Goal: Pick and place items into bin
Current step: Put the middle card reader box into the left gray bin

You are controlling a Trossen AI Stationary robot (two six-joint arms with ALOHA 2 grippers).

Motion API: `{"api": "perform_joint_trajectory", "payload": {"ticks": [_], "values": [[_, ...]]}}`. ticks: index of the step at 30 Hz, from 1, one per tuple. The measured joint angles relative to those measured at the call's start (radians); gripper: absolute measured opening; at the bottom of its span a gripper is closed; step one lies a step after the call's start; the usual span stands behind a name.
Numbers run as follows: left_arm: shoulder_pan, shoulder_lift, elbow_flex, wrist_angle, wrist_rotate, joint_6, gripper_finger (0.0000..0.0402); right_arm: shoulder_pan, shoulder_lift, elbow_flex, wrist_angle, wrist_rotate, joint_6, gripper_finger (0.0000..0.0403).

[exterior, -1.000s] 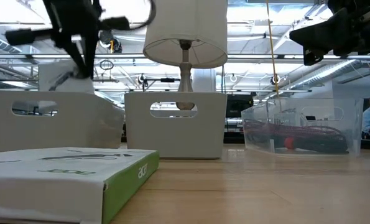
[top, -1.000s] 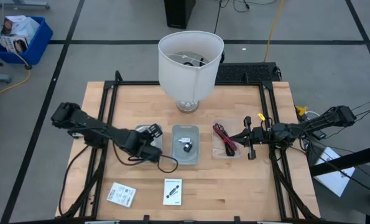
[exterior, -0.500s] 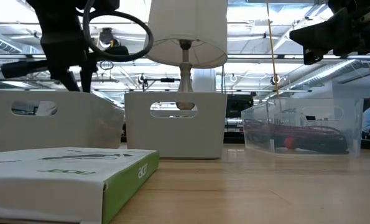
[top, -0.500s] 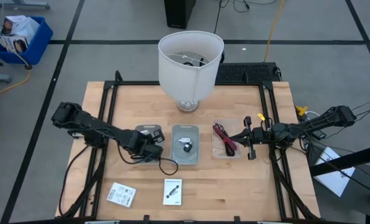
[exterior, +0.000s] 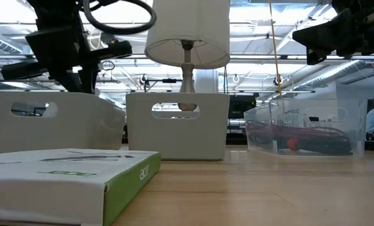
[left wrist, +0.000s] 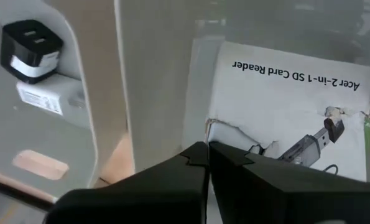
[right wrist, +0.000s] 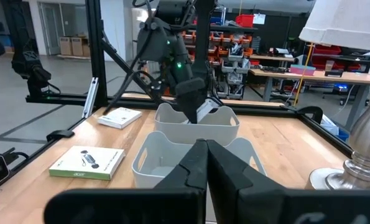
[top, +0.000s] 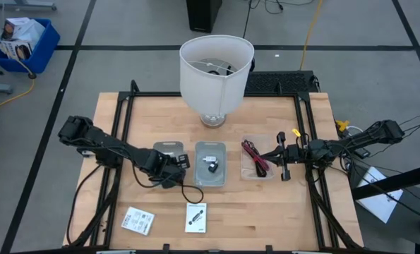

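Note:
My left gripper (top: pixel 176 164) (left wrist: pixel 208 149) is shut and hangs over the left white bin (top: pixel 157 148) (exterior: pixel 48 125). A white Acer card-reader packet (left wrist: pixel 284 99) is held in its fingers, partly inside the bin. The fingertips stand right at the packet's torn edge (left wrist: pixel 208 123). The middle bin (top: pixel 200 173) holds a black and white plug part (top: pixel 211 166) (left wrist: pixel 30 46). My right gripper (top: pixel 274 156) (right wrist: pixel 206 146) is shut and waits beside the clear bin (top: pixel 245 173), which holds black and magenta cable ties (top: pixel 253 156). Two more white packets (top: pixel 138 220) (top: pixel 195 216) lie flat near the table's near edge. My left gripper comes down from above at the packet's torn edge (left wrist: pixel 208 123). Its shut fingertips pinch that edge. The packet itself hangs tilted at the left bin's rim.
A big white lampshade on a metal foot (top: pixel 217 67) stands behind the bins at the far middle. In the low view a white and green Acer packet (exterior: pixel 67 182) lies close to the camera. Black frame rails (top: pixel 125 127) run along both table sides.
A white packet that stood above the left bin's rim, under my left gripper, has gone down into the bin. It is still held by my left gripper. My left gripper has turned about above the bin and shifted slightly. My right arm has kept still.

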Motion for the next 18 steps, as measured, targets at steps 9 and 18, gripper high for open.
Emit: {"api": "perform_joint_trajectory", "payload": {"ticks": [9,18], "values": [[0.003,0.000,0.000,0.000,0.071,-0.012,0.0017,0.000,0.000,0.000,0.000,0.000,-0.004,0.0000],[0.004,0.000,0.000,0.002,0.082,-0.090,0.0020,0.000,0.000,0.000,0.000,0.000,-0.004,0.0000]]}}
